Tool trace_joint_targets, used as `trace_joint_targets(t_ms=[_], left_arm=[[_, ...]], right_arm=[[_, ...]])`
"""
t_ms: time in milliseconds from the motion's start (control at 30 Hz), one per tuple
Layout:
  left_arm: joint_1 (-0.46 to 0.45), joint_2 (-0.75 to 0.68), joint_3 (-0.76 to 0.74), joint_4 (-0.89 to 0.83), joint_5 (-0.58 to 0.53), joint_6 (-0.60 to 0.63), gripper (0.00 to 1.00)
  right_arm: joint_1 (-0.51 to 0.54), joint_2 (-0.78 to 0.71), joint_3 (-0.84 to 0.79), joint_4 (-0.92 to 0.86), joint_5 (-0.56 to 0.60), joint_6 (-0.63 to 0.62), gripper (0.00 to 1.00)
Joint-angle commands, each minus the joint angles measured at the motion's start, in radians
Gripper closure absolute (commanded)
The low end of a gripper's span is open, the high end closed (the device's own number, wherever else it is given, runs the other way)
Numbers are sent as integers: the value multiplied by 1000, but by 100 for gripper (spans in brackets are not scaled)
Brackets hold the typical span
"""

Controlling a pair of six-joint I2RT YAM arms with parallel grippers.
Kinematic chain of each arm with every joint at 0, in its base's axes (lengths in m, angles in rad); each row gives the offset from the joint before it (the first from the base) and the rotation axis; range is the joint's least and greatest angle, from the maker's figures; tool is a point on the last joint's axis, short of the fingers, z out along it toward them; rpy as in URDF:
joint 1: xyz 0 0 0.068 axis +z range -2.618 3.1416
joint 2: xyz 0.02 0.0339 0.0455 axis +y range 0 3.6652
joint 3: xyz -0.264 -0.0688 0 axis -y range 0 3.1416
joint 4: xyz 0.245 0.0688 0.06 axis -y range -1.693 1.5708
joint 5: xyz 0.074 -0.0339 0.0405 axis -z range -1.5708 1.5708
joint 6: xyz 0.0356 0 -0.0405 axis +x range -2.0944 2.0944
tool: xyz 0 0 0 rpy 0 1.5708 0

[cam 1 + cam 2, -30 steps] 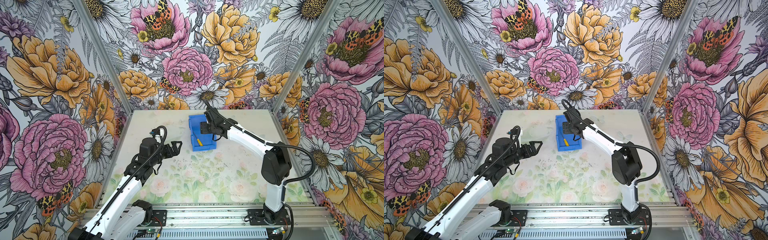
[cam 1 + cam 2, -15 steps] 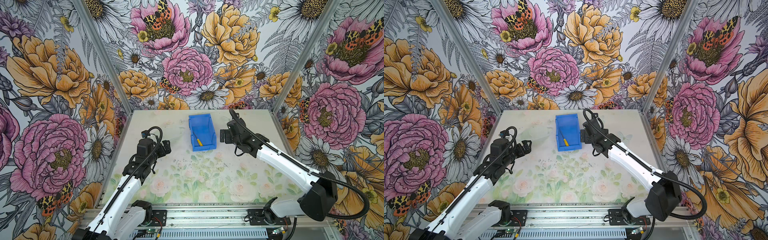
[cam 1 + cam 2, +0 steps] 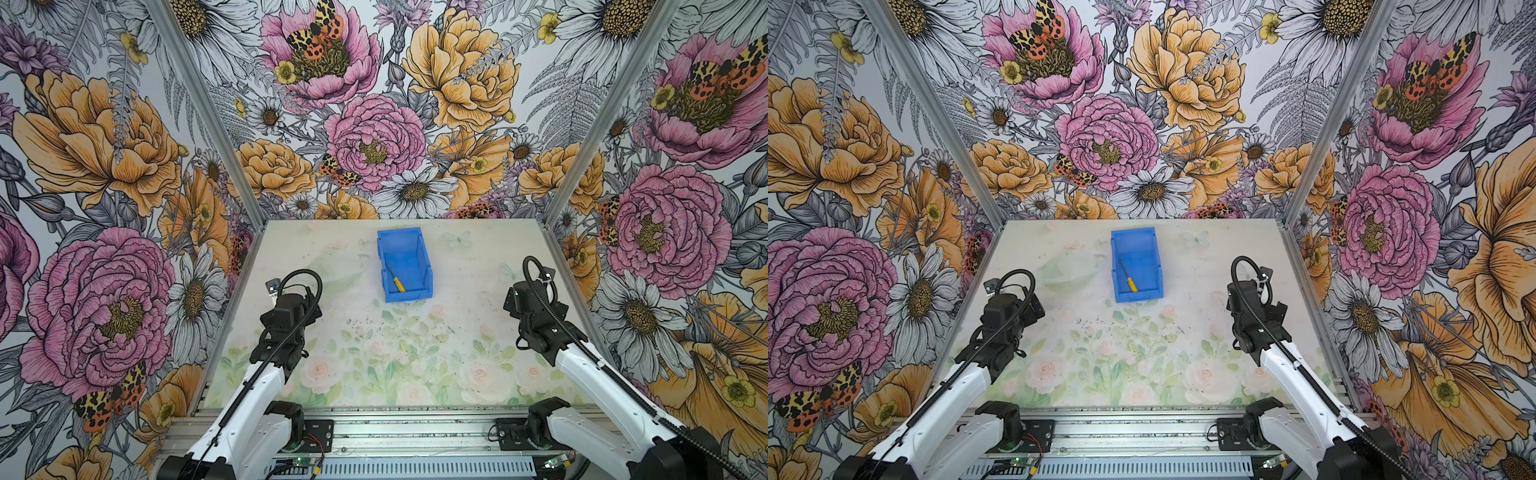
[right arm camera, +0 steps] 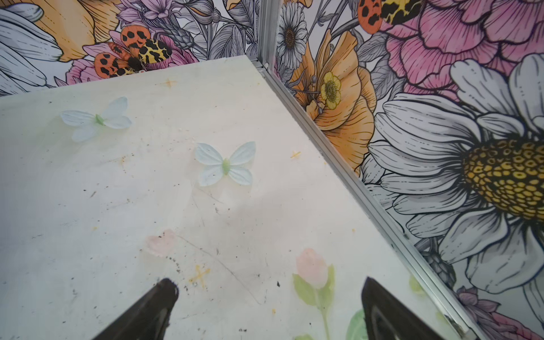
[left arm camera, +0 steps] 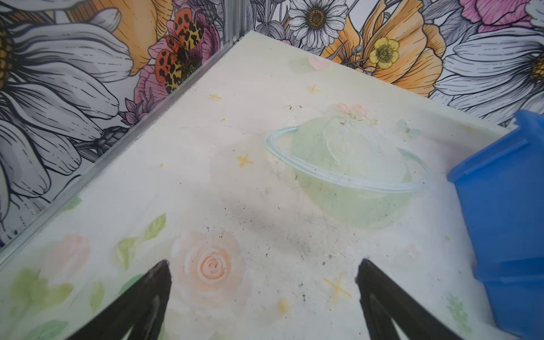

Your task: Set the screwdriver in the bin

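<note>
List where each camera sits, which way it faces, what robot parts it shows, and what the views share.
Top views: overhead at the front, looking down and back at the table, both arms and the bin holding the screwdriver.
Left wrist: faces the table's far-left corner; open left gripper; shares the bin.
Right wrist: faces the far-right corner; open right gripper.

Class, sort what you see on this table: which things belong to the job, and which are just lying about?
Job:
- small yellow-handled screwdriver, lying inside the bin
- bright blue rectangular plastic bin

Lying about:
- nothing loose; only printed flowers and butterflies on the table
</note>
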Motion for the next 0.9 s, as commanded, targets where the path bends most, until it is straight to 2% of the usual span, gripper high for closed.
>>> trace_joint_targets(t_ms=[0, 133, 300, 400, 467, 500, 600, 667, 800, 867], left_arm=[[19, 65, -8, 245, -67, 167, 1], [22, 206, -10, 417, -38, 264, 1], [58, 393, 20, 625, 46, 297, 1], [88, 506, 67, 681, 121, 337, 1], [122, 575, 107, 678, 165, 297, 1], [136, 591, 145, 614, 201, 279, 1], [149, 642, 119, 746, 369, 294, 1], [144, 637, 113, 739, 396, 311, 1], [169, 625, 31, 876, 461, 303, 1], [163, 628, 27, 890, 452, 307, 1]], right_arm=[[-43, 35, -25, 253, -71, -190, 1], [-101, 139, -50, 434, -172, -261, 1], [-165, 273, -64, 662, -260, -272, 1], [-197, 352, -54, 748, -331, -291, 1], [-212, 400, -41, 780, -347, -305, 1], [-219, 422, -42, 812, -362, -311, 1], [-250, 475, -30, 841, -419, -298, 1], [-252, 488, -61, 903, -434, -298, 0], [-266, 503, -134, 1032, -431, -277, 0], [-266, 522, -134, 1047, -437, -282, 0]])
